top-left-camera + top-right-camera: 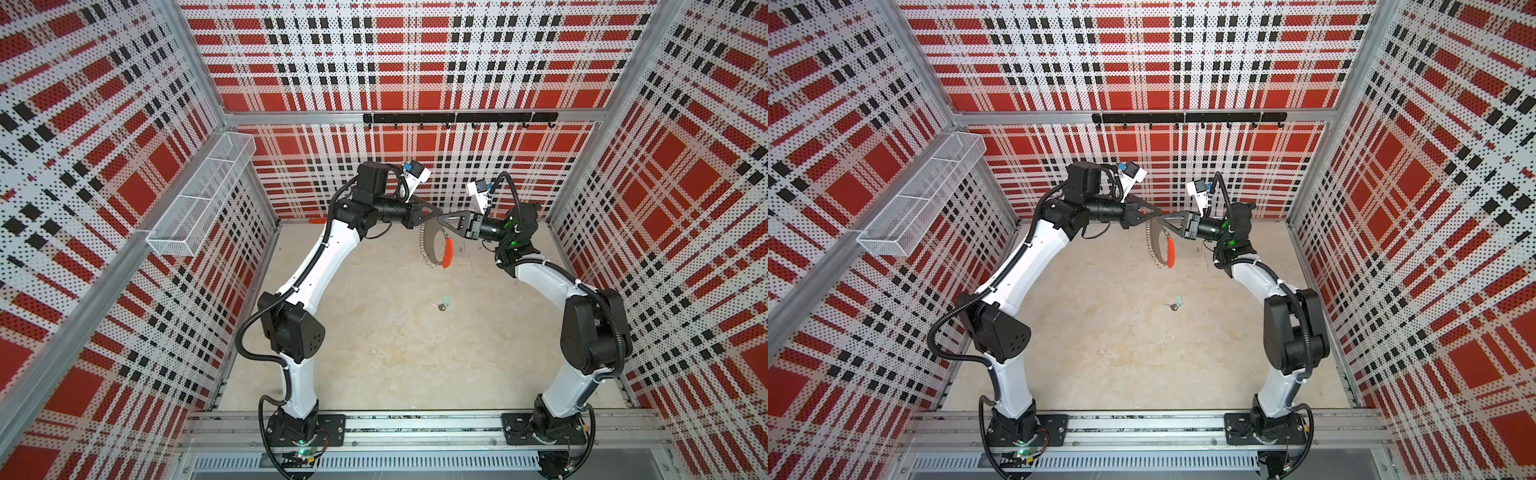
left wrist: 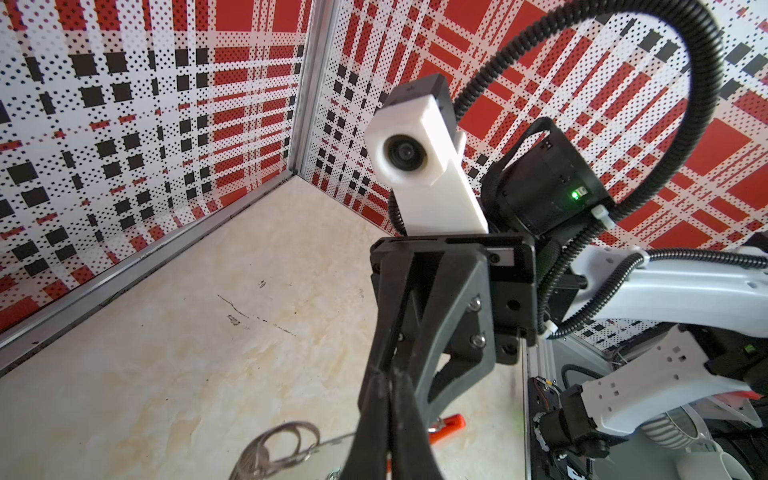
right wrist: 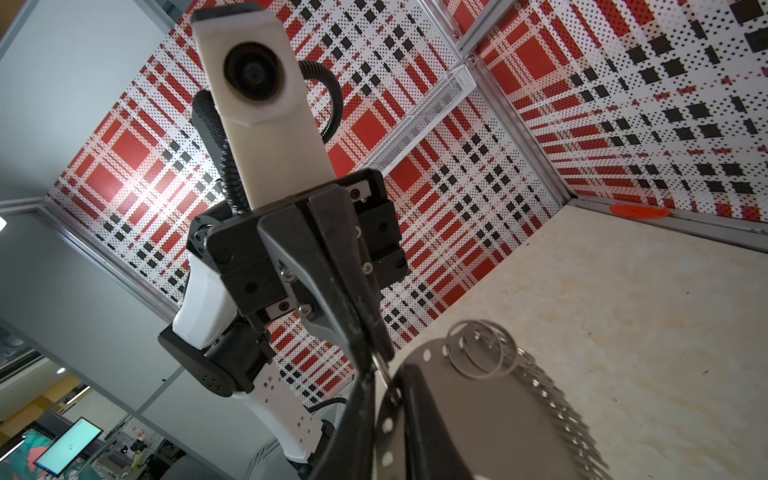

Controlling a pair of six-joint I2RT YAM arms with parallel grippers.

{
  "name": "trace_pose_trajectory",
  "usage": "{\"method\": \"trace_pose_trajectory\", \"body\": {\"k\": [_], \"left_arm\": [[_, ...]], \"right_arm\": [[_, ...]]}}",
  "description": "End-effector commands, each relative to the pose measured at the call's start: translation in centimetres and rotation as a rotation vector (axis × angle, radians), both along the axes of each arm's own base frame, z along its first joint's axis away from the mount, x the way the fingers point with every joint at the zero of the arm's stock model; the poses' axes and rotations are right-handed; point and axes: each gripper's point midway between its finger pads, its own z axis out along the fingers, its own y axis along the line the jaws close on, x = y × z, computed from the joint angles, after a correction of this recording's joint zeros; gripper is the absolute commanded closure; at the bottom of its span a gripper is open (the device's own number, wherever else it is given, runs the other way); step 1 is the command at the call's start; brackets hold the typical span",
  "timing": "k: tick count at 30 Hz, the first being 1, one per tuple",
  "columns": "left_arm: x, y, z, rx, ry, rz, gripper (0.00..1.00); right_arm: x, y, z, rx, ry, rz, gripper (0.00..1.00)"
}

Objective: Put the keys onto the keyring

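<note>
You have the two arms bowed in toward each other, and the left gripper (image 1: 437,213) and right gripper (image 1: 444,219) meet tip to tip over the far middle of the table (image 1: 374,340). The keyring (image 1: 430,248) hangs on edge just beneath that meeting point in both top views, clear of the table. Its orange-red arc (image 1: 447,252) is on the side toward your right arm, and its silver wire clips (image 1: 424,243) line the opposite edge. Your left jaws are together, pinched on the keyring's upper rim; in the right wrist view their tips come down right at one of the wire clips. Your right jaws are close to each other. One finger (image 3: 419,399) lies across the ring's flat grey face and the other sits at the edge with the punched holes, so the rim is between them. You cannot tell from these views whether they press on it. The keys (image 1: 442,304) lie flat on the table nearer the arm bases than the keyring, well apart from both grippers, the silver key with its dark head joined to the pale mint tag (image 1: 446,300). A small orange-red strip (image 1: 318,221) lies at the foot of the back wall, and a wire basket (image 1: 199,195) is fixed to the left wall.
</note>
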Motion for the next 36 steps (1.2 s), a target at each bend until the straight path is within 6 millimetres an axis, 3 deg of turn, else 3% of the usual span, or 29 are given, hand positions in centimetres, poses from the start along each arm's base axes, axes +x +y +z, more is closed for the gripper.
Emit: {"method": "trace_pose_trajectory", "body": {"k": [1,10,15,17,23,26,30,36], "left_arm": [[-1.8,0.0,1.9,-0.027,-0.038,-0.041,1.00],[-1.2,0.1,2.3,-0.033,-0.045,-0.010,0.97],[0.9,1.8,4.3,-0.103,-0.070,0.140,0.51],[1.6,3.3,5.3,-0.168,-0.067,0.197,0.44],[1.5,8.7,7.9,-0.380,-0.061,0.298,0.49],[0.8,9.6,7.9,-0.401,-0.070,0.310,0.53],[-0.2,8.4,6.7,-0.394,-0.060,0.283,0.54],[-1.3,4.5,4.5,-0.433,0.000,0.173,0.55]], "right_arm": [[-0.2,0.2,1.6,0.021,-0.062,0.000,0.87],[-0.5,0.4,2.3,0.030,-0.077,-0.010,0.95],[-0.4,0.3,2.4,0.043,-0.083,-0.055,0.98],[-0.3,0.2,2.4,0.047,-0.078,-0.078,1.00],[0.3,-0.3,2.3,0.054,-0.067,-0.159,1.00],[1.2,-0.7,2.0,0.051,-0.040,-0.217,1.00],[1.4,-0.8,2.3,0.074,-0.033,-0.258,1.00],[1.0,-0.9,2.7,0.117,-0.026,-0.278,1.00]]}}
